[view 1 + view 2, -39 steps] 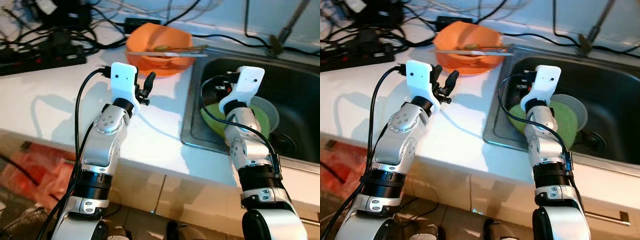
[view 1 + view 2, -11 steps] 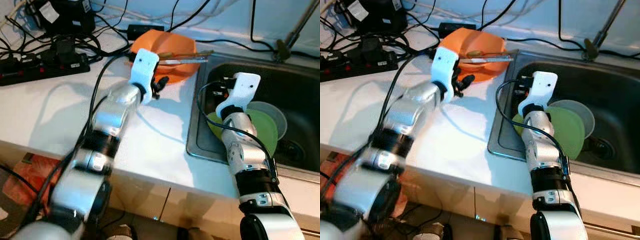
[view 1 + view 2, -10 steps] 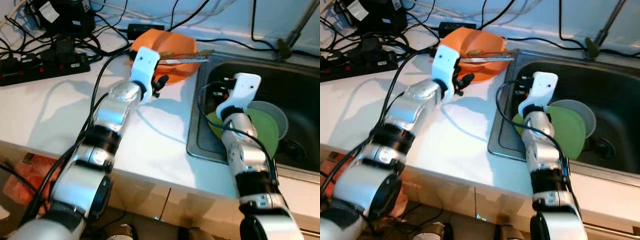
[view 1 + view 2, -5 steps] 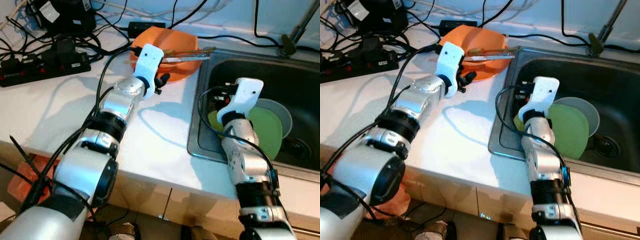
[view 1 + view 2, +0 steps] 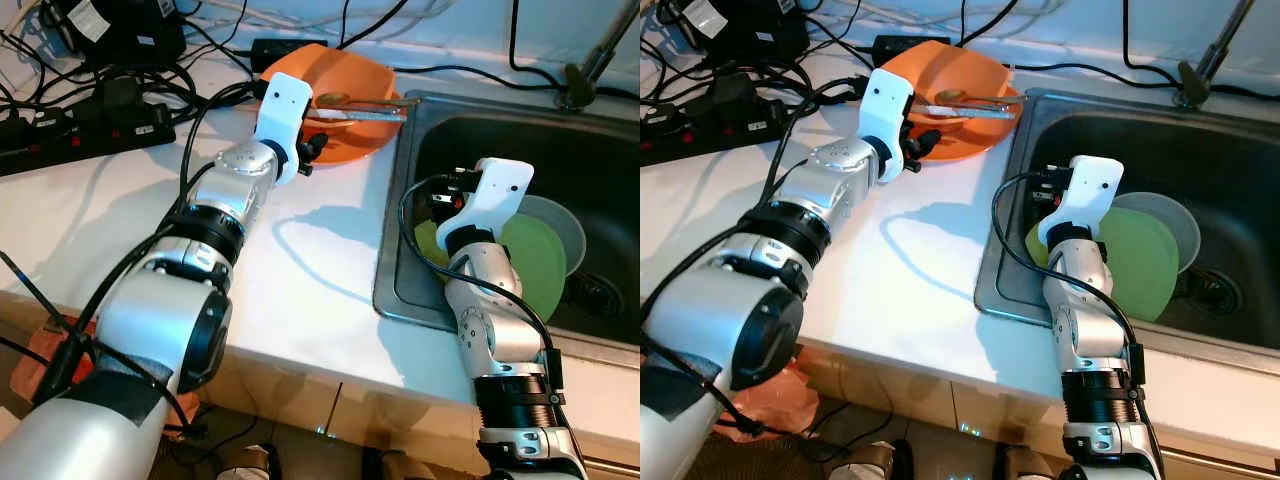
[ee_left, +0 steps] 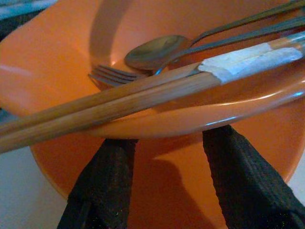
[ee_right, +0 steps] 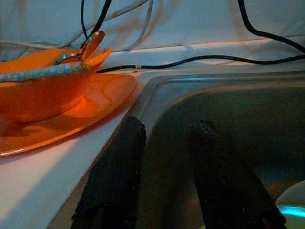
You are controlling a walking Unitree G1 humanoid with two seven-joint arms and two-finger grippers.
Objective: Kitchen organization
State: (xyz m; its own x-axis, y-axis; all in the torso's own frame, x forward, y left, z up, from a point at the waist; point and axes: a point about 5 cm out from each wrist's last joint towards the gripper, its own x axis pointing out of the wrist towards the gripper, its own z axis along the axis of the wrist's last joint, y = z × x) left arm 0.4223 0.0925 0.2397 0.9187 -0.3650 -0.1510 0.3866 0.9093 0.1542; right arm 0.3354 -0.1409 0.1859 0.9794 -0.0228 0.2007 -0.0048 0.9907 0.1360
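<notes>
Orange bowl [image 5: 335,95] on desk [image 5: 120,200] beside sink [image 5: 1200,180], chopsticks [image 6: 119,98] loose across rim. Left tool [image 6: 174,183] open at near rim. Probably light, stiff, slippery; pinch rim, keep level.

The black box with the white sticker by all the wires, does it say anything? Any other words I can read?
White sticker on the black box: print too small and blurred to read.
Power strip: no readable marks.
Orange bowl, chopsticks and green plate: no words.
</notes>
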